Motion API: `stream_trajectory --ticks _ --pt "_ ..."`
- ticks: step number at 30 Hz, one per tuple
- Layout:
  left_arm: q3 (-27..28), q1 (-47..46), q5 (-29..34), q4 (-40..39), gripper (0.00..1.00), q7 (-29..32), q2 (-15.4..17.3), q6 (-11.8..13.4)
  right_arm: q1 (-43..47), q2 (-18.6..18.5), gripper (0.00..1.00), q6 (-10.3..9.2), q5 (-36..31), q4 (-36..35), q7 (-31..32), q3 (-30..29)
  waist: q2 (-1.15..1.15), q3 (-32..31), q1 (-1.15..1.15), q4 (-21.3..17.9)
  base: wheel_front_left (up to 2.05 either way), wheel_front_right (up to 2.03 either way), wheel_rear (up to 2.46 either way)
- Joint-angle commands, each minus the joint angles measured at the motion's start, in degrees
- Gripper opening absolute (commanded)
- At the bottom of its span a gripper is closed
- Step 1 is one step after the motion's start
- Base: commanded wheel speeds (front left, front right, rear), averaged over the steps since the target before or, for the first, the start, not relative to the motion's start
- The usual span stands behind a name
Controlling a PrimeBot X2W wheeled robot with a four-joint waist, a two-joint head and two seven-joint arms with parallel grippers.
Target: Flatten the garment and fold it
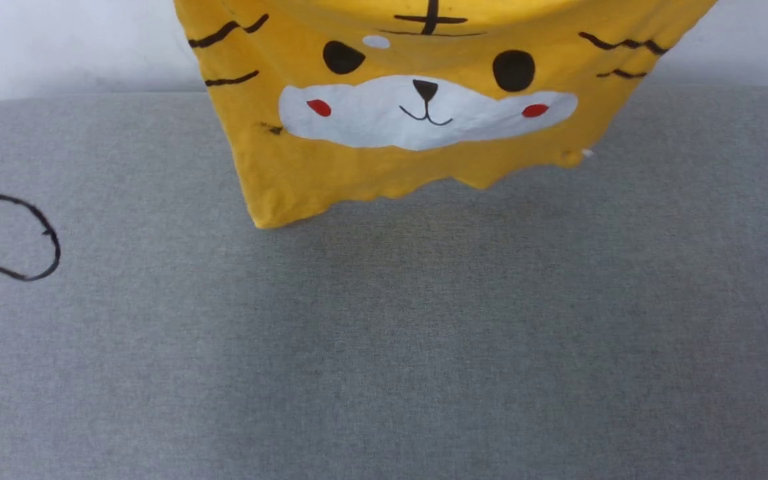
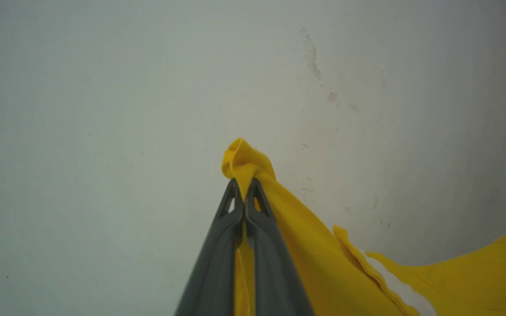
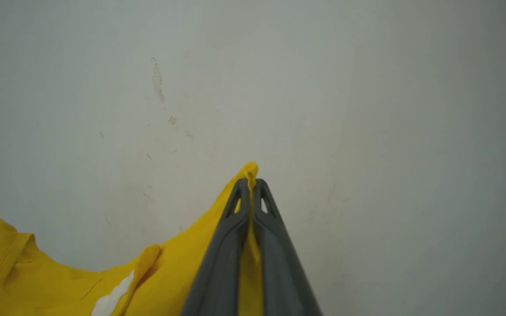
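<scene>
The garment point(image 1: 417, 113), a bright-yellow T-shirt with a cartoon animal face, hangs in the air above the far half of the grey table, its lower hem free and clear of the cloth. Its top runs out of the head view. In the left wrist view my left gripper point(image 2: 245, 184) is shut on a bunched yellow corner of the garment point(image 2: 242, 160), which trails away to the right. In the right wrist view my right gripper point(image 3: 250, 184) is shut on another yellow corner of the garment point(image 3: 249, 169), with the fabric trailing to the left.
A grey fabric-covered table point(image 1: 384, 333) spreads below the shirt. A thin black cable loop point(image 1: 24, 233) lies near its left edge. A pale wall point(image 2: 147, 87) with a few scuff marks stands behind both grippers.
</scene>
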Motion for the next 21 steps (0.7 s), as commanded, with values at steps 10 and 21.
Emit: stream_trajectory --ticks 10,21 --pt "1.18 -8.97 0.86 0.00 0.00 6.03 -1.18 5.06 -11.04 1.03 0.00 -0.04 1.65 2.24 5.74 0.22 0.00 10.35 0.01 -1.57 0.00 0.00 0.00" --pt "-0.30 -32.95 10.46 11.87 0.00 -12.18 -7.99 7.35 -33.05 0.95 0.00 -0.04 -7.45 19.34 -7.36 2.93 0.00 25.88 0.01 -2.06 0.00 0.00 0.00"
